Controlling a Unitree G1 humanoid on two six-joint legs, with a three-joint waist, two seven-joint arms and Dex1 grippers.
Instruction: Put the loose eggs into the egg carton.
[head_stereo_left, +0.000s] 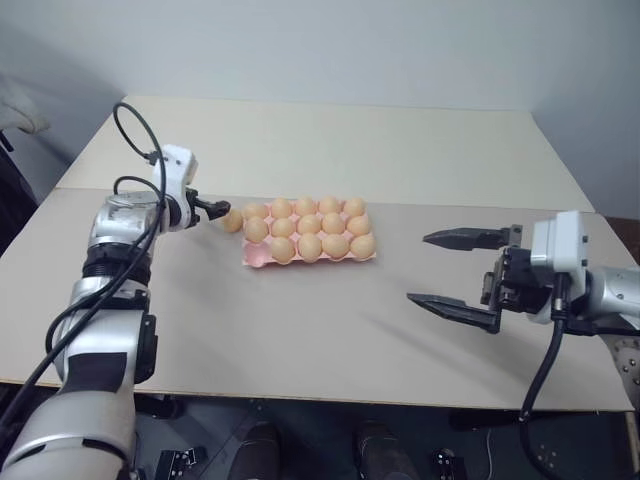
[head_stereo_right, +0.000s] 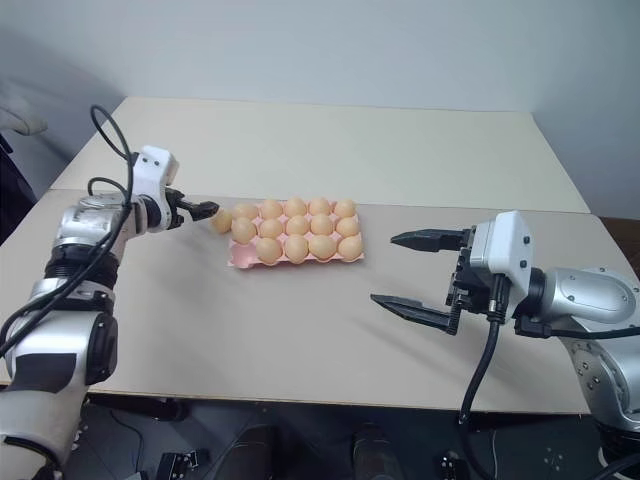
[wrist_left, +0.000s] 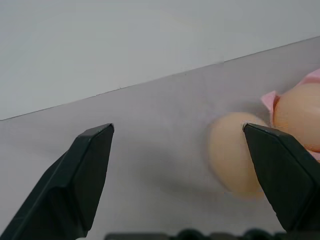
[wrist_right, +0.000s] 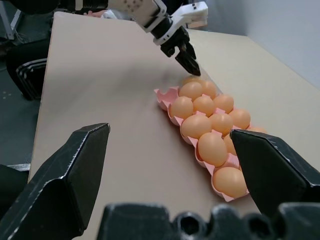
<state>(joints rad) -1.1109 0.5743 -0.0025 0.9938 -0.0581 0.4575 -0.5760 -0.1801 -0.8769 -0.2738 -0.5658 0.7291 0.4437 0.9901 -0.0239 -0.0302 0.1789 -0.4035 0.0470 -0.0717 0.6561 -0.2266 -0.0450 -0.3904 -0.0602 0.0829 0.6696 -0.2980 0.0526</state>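
Overhead, the flat pink moulded egg carton (head_stereo_left: 308, 246) is sitting mid-table on the smooth beige tabletop (head_stereo_left: 330, 320), its cups holding pale tan oval eggs (head_stereo_left: 310, 246). One loose smooth tan egg (head_stereo_left: 232, 221) is lying just beside the carton's left end, where the left gripper (head_stereo_left: 218, 211) is hovering.

In the left wrist view, its black wedge fingers (wrist_left: 85, 170) are standing apart, the egg beside one.

In the right wrist view, the right gripper (wrist_right: 170, 175) is gaping wide, empty.

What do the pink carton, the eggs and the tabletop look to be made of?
Egg carton: likely moulded pulp or thin foam; matte pink, soft scalloped edge. Eggs, like the loose egg beside it: smooth, evenly tan, faint sheen; real shell or plastic, can't tell. Table: matte beige board, probably laminate, with a seam across.
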